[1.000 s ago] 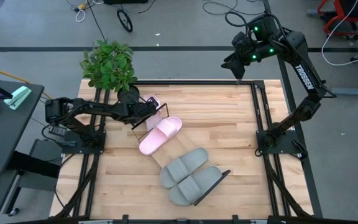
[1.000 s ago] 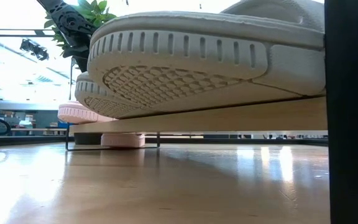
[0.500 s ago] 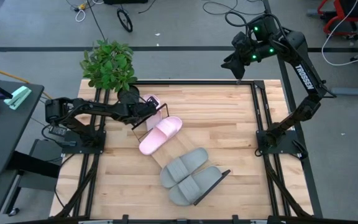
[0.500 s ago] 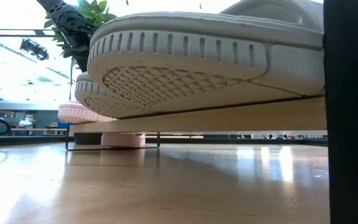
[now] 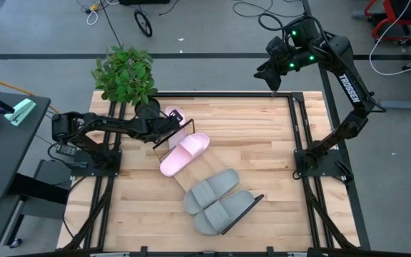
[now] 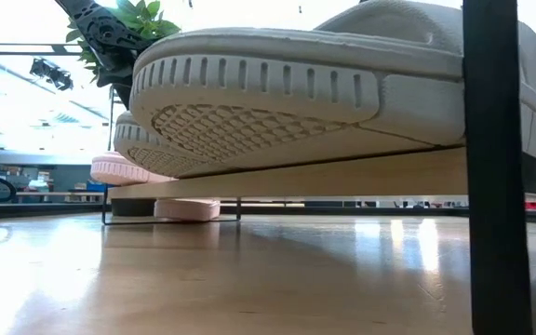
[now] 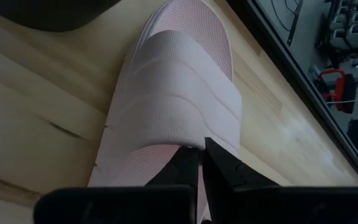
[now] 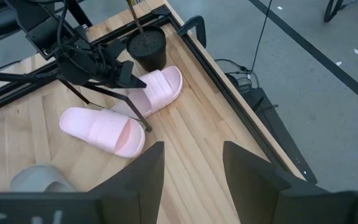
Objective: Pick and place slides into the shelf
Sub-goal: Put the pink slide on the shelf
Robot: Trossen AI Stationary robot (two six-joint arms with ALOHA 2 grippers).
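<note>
Slides first: I see four on my screens. Two grey slides (image 5: 216, 200) lie side by side on the shelf (image 5: 245, 212), the light-wood board that runs diagonally across the bench (image 5: 262, 143) with dark wire frames at its ends. One pink slide (image 5: 184, 154) sits on the same board farther up, toward the left arm. The second pink slide (image 5: 173, 118) lies on the bench beside the wire frame at that end, next to a black pot holding a green plant (image 5: 125, 73).

My left claw (image 5: 171, 123) is down at this second pink slide. In the left wrist view its fingers (image 7: 219, 167) are pressed together at the edge of the ribbed strap (image 7: 173, 106); I cannot tell whether any of the strap is pinched between them. The slide rests flat on the wood.

My right claw (image 5: 271, 71) hangs high over the far right corner of the bench, well apart from everything, its fingers (image 8: 253, 171) spread and holding nothing.

From the low view, the grey soles (image 6: 277, 102) fill the frame on top of the board.
</note>
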